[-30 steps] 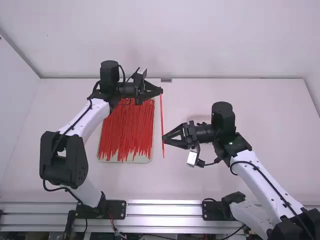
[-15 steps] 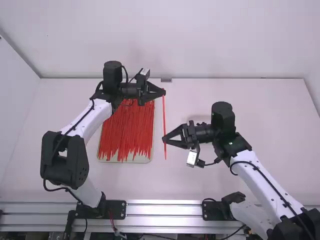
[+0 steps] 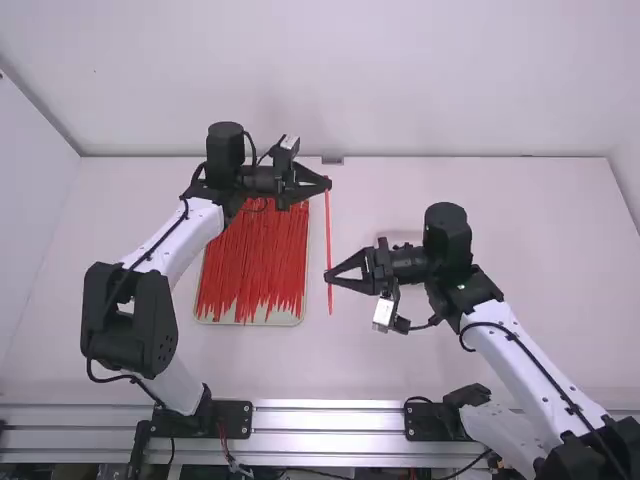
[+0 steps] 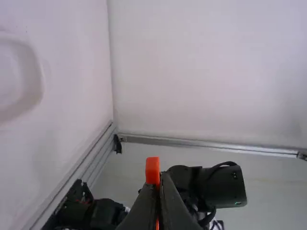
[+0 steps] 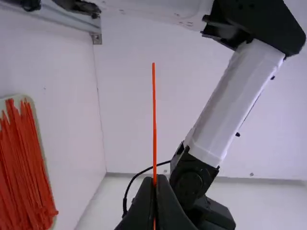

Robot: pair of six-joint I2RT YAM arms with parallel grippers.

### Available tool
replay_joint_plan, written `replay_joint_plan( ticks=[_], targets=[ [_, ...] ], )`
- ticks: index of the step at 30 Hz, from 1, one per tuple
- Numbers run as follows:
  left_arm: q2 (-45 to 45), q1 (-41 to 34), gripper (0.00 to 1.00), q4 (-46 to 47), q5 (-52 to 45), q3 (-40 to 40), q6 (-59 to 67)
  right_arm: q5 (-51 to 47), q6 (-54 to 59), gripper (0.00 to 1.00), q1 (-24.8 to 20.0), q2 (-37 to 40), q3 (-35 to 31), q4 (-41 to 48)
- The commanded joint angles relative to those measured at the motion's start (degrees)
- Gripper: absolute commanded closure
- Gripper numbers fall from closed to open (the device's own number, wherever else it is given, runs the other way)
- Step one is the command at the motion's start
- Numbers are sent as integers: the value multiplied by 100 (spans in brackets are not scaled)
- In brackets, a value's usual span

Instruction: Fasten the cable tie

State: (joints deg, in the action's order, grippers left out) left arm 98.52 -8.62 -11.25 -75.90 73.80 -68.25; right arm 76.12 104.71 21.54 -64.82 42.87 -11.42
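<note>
Far side of table (image 3: pixel 520 220): left gripper (image 3: pixel 322 185), jaws pressed together, pinching fat head end of red cable tie (image 3: pixel 328 240). Nearer side: right gripper (image 3: pixel 331 279), jaws pinching same tie lower down, thin tip poking out past it. Tie runs straight between both grippers, just beside tray (image 3: pixel 250 322). Tray holds big pile of red ties (image 3: pixel 255 255).

I'm running a robotics lab cell. Two white-and-black robot arms (image 3: pixel 165 240) stand bolted to a silver aluminium rail (image 3: pixel 330 412) at a white table (image 3: pixel 520 200). Plain white wall panels (image 3: pixel 350 70) stand around it.
</note>
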Motion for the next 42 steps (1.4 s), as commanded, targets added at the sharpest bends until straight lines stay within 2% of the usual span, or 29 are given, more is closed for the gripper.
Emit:
replay_joint_plan(
  ticks=[1,10,17,19,25,32,34,37,42],
  targets=[
    [4,-35,98,-39,107,151,570,103,-988,100,26,-35,-52,-136],
    [4,44,98,-127,693,151,1952,59,-4074,100,-94,-35,-52,-1008],
    [4,48,98,-127,920,151,3467,59,-5615,100,-310,-35,-52,-1091],
    [4,37,99,-131,890,151,4096,59,-5895,100,-393,-35,-52,-1078],
    [4,37,99,-125,890,151,4911,-251,-5895,100,-420,-35,-52,-1093],
    [4,37,98,-634,151,151,6170,354,-5897,100,-420,-35,-52,-1204],
    [4,35,98,-852,146,149,6168,254,-6398,100,-446,-42,-52,-1484],
    [4,35,98,-1180,140,144,6170,-160,-7731,100,-507,-87,-52,-2341],
    [4,37,98,-1307,155,144,6708,-933,-9945,100,-466,-481,-46,-4107]
  ],
)
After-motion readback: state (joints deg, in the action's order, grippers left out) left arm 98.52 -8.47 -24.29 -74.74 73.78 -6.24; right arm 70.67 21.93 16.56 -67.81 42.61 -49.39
